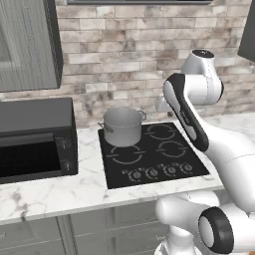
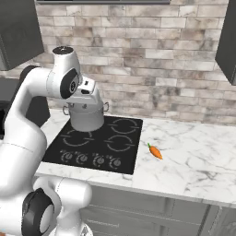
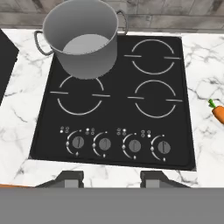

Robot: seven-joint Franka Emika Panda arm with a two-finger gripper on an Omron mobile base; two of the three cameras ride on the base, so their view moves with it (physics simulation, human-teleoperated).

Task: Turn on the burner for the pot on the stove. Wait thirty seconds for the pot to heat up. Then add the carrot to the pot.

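Pot (image 3: 82, 39) on stove's (image 3: 114, 114) rear-left ring, pincer (image 3: 112, 178) open, poised above knobs (image 3: 120, 145)

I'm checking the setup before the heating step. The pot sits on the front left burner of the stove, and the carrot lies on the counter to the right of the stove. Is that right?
Not quite. The pot sits on the back left burner of the stove, not the front left; the hand view shows the front left ring bare. The carrot does lie on the counter to the stove's right.
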